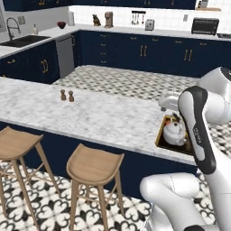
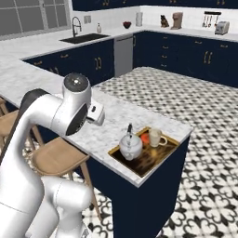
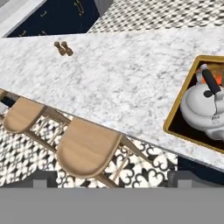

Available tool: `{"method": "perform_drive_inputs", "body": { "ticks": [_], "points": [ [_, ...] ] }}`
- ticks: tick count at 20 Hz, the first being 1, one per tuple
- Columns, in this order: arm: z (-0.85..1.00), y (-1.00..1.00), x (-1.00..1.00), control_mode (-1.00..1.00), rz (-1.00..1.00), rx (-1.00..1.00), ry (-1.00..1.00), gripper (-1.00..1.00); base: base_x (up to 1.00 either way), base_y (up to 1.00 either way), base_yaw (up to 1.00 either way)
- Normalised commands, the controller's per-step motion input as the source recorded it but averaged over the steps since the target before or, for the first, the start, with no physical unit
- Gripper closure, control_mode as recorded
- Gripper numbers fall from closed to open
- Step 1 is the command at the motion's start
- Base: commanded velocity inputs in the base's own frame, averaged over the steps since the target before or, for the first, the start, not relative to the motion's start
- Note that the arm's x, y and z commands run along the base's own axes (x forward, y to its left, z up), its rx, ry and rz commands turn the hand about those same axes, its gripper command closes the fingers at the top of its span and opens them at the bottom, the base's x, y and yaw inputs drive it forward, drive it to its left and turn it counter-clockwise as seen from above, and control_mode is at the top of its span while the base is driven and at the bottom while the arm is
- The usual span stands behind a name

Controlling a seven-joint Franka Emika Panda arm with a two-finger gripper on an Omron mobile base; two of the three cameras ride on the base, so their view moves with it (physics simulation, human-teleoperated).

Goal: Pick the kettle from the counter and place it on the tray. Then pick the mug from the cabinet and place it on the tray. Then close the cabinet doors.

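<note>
A: Tray?
B: Tray (image 2: 160, 155) sits lower centre-right in the right base view, at the end of the marble counter (image 2: 60, 100). Kettle (image 2: 130, 146) stands on its near half, mug (image 2: 155, 137) on the far half, just beside it, handle toward the right.

A: Hand view?
B: Kettle (image 3: 204, 107) at the right edge, inside the tray (image 3: 176, 114). Wooden stools (image 3: 85, 148) lower left, two small shakers (image 3: 64, 48) upper left on the counter.

A: Gripper?
B: Gripper (image 3: 111, 181) is just two dark tips at the bottom, set wide apart, nothing between them. It hangs over the stools, clear of the tray.

A: Cabinet, doors?
B: Can't tell, skip.
</note>
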Motion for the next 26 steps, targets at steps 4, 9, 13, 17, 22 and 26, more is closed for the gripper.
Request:
{"method": "perform_drive_inputs", "body": {
  "ticks": [4,9,13,17,22,26],
  "points": [
    [0.00,0.00,0.00,1.00,0.00,0.00,0.00,-1.00,-1.00,-0.20,-0.33],
    [0.00,0.00,0.00,1.00,0.00,0.00,0.00,-1.00,-0.82,-0.18,-0.47],
    [0.00,0.00,0.00,1.00,0.00,0.00,0.00,-1.00,-0.30,-0.04,-0.82],
    [0.00,0.00,0.00,1.00,0.00,0.00,0.00,-1.00,-0.10,0.00,-0.91],
    [0.00,0.00,0.00,1.00,0.00,0.00,0.00,-1.00,0.00,0.00,-0.86],
    [0.00,0.00,0.00,1.00,0.00,0.00,0.00,-1.00,0.01,-0.16,-0.73]
  ]
}}
